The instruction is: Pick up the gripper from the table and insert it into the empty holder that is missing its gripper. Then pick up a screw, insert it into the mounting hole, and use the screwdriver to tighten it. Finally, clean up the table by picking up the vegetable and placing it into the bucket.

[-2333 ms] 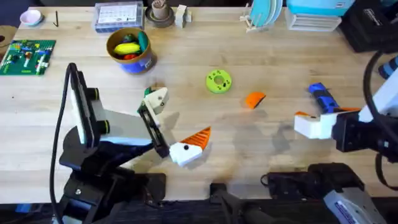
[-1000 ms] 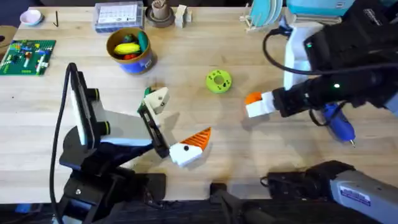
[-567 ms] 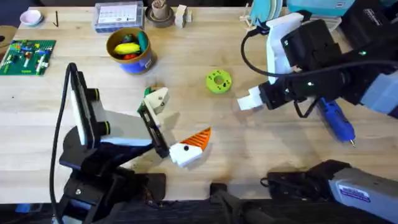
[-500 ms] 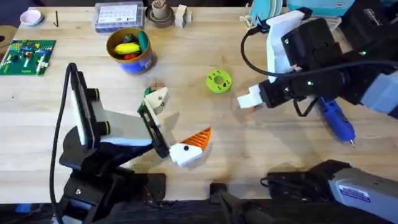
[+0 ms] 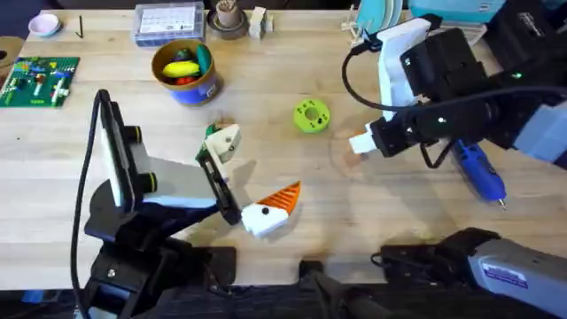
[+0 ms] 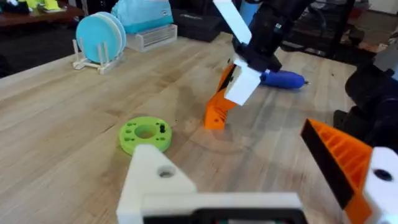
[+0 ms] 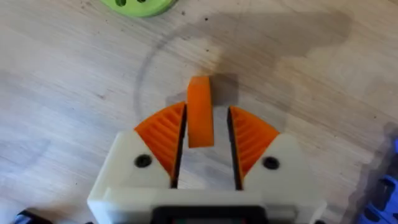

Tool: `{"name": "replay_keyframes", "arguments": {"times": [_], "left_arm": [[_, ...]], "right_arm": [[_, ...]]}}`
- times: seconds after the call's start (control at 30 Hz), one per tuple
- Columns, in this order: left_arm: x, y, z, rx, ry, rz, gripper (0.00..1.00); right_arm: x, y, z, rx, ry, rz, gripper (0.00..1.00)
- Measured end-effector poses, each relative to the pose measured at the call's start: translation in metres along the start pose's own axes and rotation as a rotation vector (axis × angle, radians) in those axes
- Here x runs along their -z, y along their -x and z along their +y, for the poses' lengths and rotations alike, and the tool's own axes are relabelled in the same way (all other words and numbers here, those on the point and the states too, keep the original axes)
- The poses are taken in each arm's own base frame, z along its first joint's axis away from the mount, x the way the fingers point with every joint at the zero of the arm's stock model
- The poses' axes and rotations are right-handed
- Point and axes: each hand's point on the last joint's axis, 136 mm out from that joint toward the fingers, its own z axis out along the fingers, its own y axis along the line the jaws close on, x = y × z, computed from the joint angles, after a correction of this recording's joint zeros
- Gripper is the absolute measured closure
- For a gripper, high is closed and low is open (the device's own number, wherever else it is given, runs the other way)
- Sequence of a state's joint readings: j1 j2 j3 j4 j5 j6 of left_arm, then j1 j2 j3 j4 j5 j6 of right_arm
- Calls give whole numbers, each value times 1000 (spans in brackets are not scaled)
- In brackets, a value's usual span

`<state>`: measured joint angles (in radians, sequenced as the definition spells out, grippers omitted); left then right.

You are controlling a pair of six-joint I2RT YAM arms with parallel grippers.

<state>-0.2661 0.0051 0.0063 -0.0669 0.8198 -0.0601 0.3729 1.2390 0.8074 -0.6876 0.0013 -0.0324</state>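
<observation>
Right, from overhead we have the right gripper (image 5: 361, 142) reached out over the middle of the table, just past the green disc (image 5: 311, 116), with the screwdriver (image 5: 476, 168) lying beside that arm and the bucket (image 5: 185, 71) well apart at the far left. Our left gripper (image 5: 252, 186) rests nearer the bases: one orange finger on its white mount, and the other holder (image 5: 223, 142) bare. A bit of green peeks out beside that bare mount; it may be the vegetable, but we can't be sure from up here.

Over to the left wrist. Beyond the green disc, the loose gripper (image 6: 219, 102) stands on its end on the wood, and the right arm's white mount sits right on top of it. Whether it's lifted or touching the table we can't tell.

Now the right wrist, the money shot. The orange wedge stands between our two ribbed pads (image 7: 163, 134), narrow gaps showing either side. So those jaws are spread around it, not pinching yet, by our reading. The left gripper stands parted, nothing between its fingers.

As for handling: this piece looks like hard, light printed plastic, stiff, smooth on its flanks. We'd squeeze those flat flanks squarely at mid-height; a tapered wedge could squirt out if caught near the thin end.
</observation>
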Motion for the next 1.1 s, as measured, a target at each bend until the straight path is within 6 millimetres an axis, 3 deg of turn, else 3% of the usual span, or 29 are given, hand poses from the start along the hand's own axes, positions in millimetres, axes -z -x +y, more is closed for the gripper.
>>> {"name": "replay_keyframes", "arguments": {"times": [0.13,0.23,0.27,0.5,0.67,0.83,0.93,1.1], "left_arm": [[0,0,0,0,0,0,9],[0,0,0,0,0,0,9],[0,0,0,0,0,0,9],[0,0,0,0,0,0,9],[0,0,0,0,0,0,9],[0,0,0,0,0,0,9],[0,0,0,0,0,0,9],[0,0,0,0,0,0,9]], "right_arm": [[0,0,0,-2,-2,-1,680],[0,1,0,-2,-3,-2,941],[0,1,-1,-2,-5,-5,980],[16,11,-1,-2,-7,-34,987],[70,49,4,6,13,-212,990],[128,76,31,25,164,-412,992],[143,74,51,7,284,-439,992],[151,79,86,6,517,-446,992]]}}
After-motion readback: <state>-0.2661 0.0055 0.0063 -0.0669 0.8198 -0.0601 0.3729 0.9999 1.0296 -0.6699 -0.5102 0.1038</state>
